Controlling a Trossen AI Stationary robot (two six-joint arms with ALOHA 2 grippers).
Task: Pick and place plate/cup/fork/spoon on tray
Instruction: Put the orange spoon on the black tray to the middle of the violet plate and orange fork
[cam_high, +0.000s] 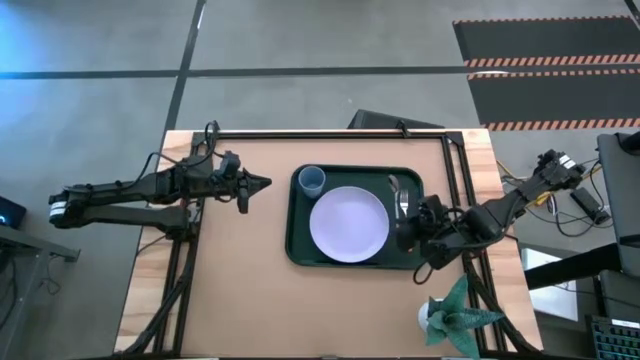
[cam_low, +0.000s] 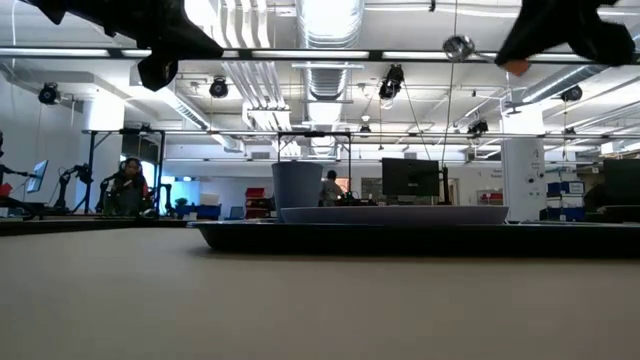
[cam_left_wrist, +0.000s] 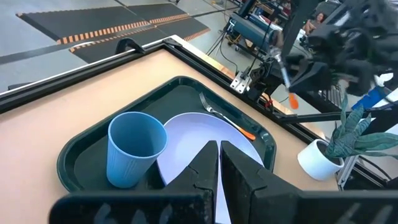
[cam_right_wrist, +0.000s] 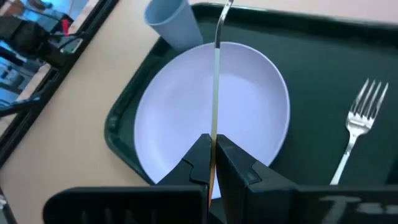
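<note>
The dark green tray (cam_high: 298, 240) lies mid-table. On it are the lavender plate (cam_high: 348, 224), the light-blue cup (cam_high: 311, 181) standing upright at its far left corner, and the fork (cam_right_wrist: 357, 127), flat beside the plate at the far right. My right gripper (cam_high: 408, 232) hovers over the tray's right end, shut on the spoon (cam_right_wrist: 216, 74). My left gripper (cam_high: 265, 183) is shut and empty above the table, left of the tray. My right gripper pinches the spoon between its two fingers, near its handle end (cam_right_wrist: 212, 163). The silver stem runs forward out of the fingers, seen edge-on, over the plate. The orange-red end (cam_low: 515, 66) shows just under the gripper. The spoon is lifted clear of plate and tray.
A small potted plant (cam_high: 455, 312) stands at the table's near right corner. Black frame rails run along the far edge (cam_high: 330, 134) and both sides of the table. Bare tan tabletop lies between the tray and the near edge.
</note>
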